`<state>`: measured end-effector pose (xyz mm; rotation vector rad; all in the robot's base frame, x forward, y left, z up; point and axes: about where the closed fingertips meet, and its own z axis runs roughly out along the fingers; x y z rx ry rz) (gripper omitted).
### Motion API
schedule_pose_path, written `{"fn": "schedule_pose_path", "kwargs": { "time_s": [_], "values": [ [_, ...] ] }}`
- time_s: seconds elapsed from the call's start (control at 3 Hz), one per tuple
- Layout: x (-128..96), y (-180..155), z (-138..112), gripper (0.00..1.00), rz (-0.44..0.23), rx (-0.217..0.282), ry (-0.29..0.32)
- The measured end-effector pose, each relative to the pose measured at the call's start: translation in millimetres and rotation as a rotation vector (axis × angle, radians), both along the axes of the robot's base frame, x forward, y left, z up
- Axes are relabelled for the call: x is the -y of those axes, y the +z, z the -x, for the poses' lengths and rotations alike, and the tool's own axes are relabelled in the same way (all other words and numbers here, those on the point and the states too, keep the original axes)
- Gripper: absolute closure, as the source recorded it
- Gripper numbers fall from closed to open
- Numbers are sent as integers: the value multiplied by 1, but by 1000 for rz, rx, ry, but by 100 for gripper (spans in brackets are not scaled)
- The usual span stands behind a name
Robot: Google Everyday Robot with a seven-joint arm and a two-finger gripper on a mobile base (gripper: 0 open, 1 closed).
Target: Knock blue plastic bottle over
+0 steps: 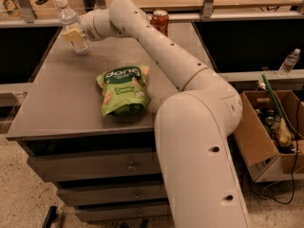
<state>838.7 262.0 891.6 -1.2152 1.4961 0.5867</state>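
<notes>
The blue plastic bottle (69, 22), clear with a white cap, stands at the far left corner of the grey table (52, 108), leaning a little to the left. My gripper (76, 35) is right against the bottle's lower half, at its right side, and covers part of its label. The arm reaches across the table from the lower right.
A red Coca-Cola can (159, 21) stands at the table's far edge, behind the arm. A green snack bag (123, 91) lies in the middle of the table. A cardboard box (268, 137) with clutter sits on the floor at right, and another clear bottle (289, 62) stands beyond it.
</notes>
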Motion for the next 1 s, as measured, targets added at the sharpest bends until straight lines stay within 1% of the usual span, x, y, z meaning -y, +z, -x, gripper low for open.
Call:
{"fn": "schedule_pose_path", "kwargs": {
  "time_s": [1.0],
  "values": [
    [0, 1, 0, 100, 0, 0, 0]
  ]
}}
